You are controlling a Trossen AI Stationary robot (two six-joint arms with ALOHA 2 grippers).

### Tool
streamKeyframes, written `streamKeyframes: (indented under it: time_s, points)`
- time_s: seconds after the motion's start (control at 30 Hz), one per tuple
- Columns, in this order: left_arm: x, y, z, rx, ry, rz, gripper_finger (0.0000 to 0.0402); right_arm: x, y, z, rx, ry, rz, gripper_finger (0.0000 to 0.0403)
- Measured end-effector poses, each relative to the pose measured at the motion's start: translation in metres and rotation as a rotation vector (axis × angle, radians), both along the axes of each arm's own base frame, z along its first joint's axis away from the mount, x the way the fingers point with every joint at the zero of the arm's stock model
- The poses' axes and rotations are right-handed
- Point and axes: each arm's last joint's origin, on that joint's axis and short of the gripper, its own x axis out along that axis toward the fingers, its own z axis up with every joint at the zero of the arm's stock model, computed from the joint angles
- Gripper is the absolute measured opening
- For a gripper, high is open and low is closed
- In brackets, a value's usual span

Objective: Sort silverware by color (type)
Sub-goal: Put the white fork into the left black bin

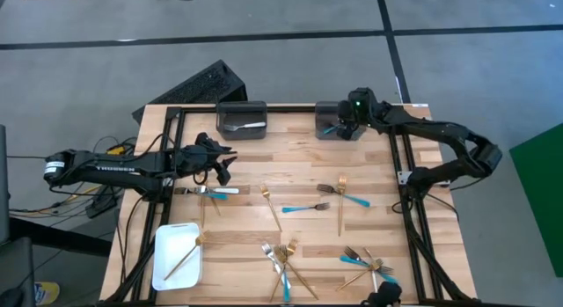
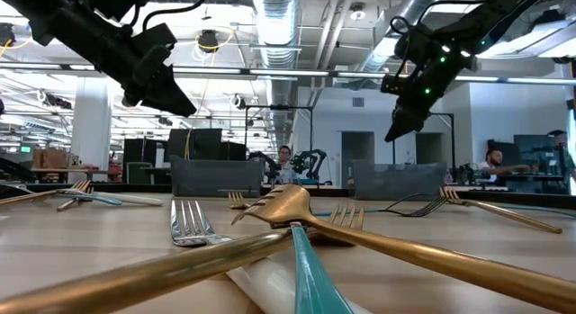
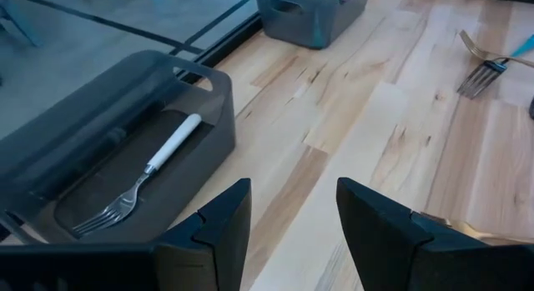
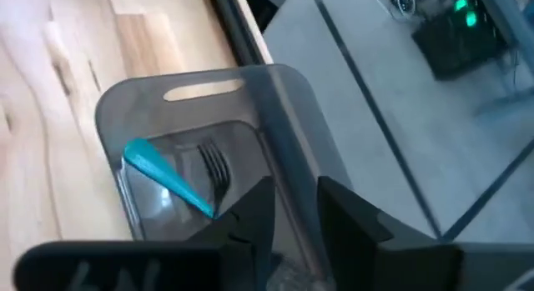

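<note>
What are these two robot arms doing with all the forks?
They are sorting forks by kind. The right gripper hovers open over a grey bin holding a turquoise-handled fork. The left gripper hangs open and empty above the table. Another bin holds a silver fork; most others lie unsorted.

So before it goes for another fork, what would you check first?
1. Right hand empty over the right bin: ok, fingers open.
2. Turquoise fork inside that bin: ok.
3. Left hand open: ok.
4. White-handled fork in the left bin: ok.
5. Gold fork on the white tray: ok.
6. Loose forks free to lift: not ok, front pile overlaps.
</note>
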Motion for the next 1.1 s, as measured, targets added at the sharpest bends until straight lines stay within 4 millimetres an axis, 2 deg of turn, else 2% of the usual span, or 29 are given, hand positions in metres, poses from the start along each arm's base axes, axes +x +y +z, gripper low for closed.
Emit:
streamKeyframes:
  time_s: [0.13,0.27,0.47,0.7,0.9,1.1]
  points:
    - [0.000,0.000,0.000,-0.014,-0.008,0.006,0.0166,0.005,0.007,-0.003,0.089,-0.090,-0.134,0.0126]
    - [0.000,0.000,-0.001,-0.026,-0.009,0.007,0.0166,0.017,0.028,-0.004,0.211,-0.191,-0.171,0.0121]
    - [-0.002,-0.002,-0.004,-0.066,0.008,0.014,0.0166,0.037,0.088,-0.019,0.356,-0.259,-0.131,0.0120]
    - [0.000,-0.009,-0.002,-0.055,0.000,-0.037,0.0166,0.048,0.163,-0.027,0.374,-0.302,-0.080,0.0120]
    - [0.007,-0.019,0.004,0.008,-0.050,-0.131,0.0166,0.054,0.202,-0.035,0.454,-0.320,0.001,0.0120]
    - [0.015,-0.024,0.007,0.055,-0.094,-0.180,0.0166,0.080,0.226,-0.037,0.502,-0.515,0.116,0.0120]
